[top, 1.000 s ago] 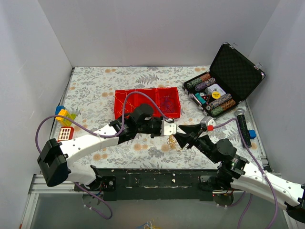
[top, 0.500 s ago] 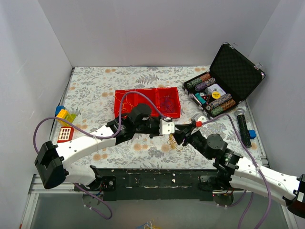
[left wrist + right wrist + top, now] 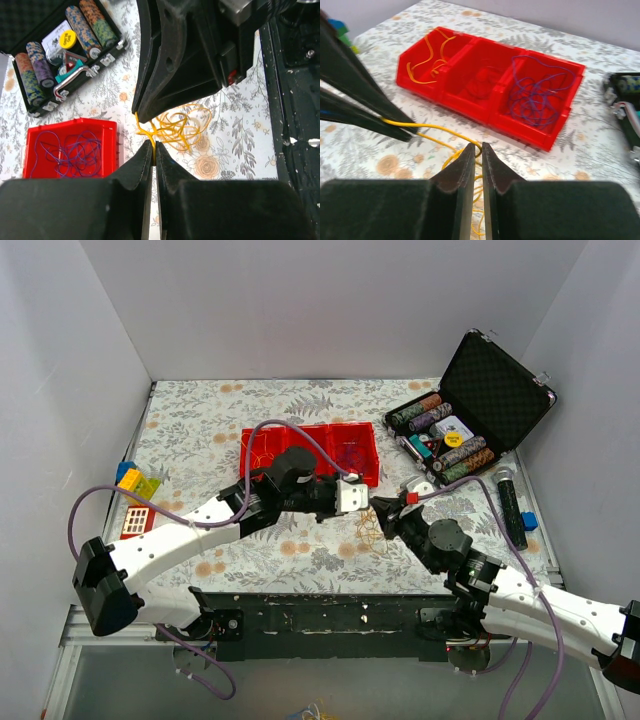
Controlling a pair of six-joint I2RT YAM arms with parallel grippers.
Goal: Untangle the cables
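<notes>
A tangle of thin yellow cable [image 3: 366,531] hangs above the flowered cloth in front of the red tray [image 3: 262,472]. It also shows in the left wrist view [image 3: 181,128]. My left gripper [image 3: 366,502] is shut on a yellow strand [image 3: 146,134], its tips [image 3: 154,148] pinching it well above the cloth. My right gripper [image 3: 384,516] is shut on a loop of the same yellow cable [image 3: 432,129] at its tips [image 3: 476,148]. The two grippers almost touch. The tray holds yellow strands [image 3: 426,59], faint red ones [image 3: 481,86] and purple ones [image 3: 538,95] in separate compartments.
An open black case of poker chips [image 3: 447,435] stands at the right back. A black microphone [image 3: 509,502] and a blue block [image 3: 529,521] lie at the right edge. Toy bricks [image 3: 138,495] sit at the left edge. White walls enclose the table.
The right gripper has moved down a little. The left arm rose. A yellow strand now runs taut between the two grippers.
</notes>
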